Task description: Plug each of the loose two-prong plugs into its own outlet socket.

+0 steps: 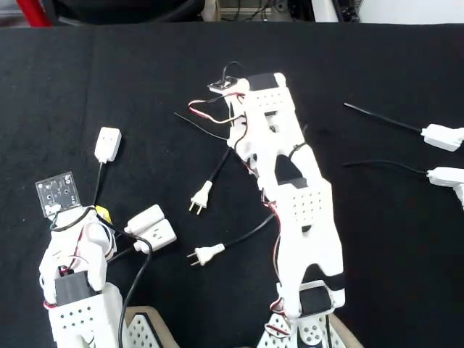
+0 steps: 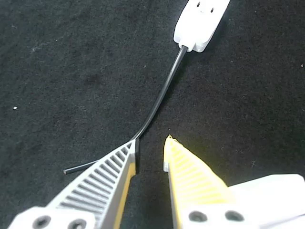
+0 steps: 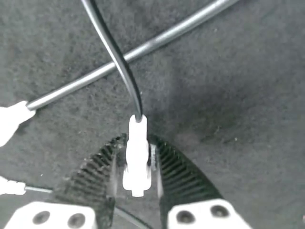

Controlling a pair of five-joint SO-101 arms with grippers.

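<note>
Gripping the plug (image 3: 137, 164) squarely matters — right gripper (image 3: 138, 145) clamps its body, prong direction unclear; left gripper (image 2: 150, 142), narrowly parted, should steady the outlet socket (image 1: 107, 143) at the high view's left.

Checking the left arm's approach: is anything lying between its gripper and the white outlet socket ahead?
Nothing visible blocks it. Between the left gripper and the white rectangular outlet socket lie only bare black cloth and the socket's own thin black cord, which runs past the grey finger.
</note>
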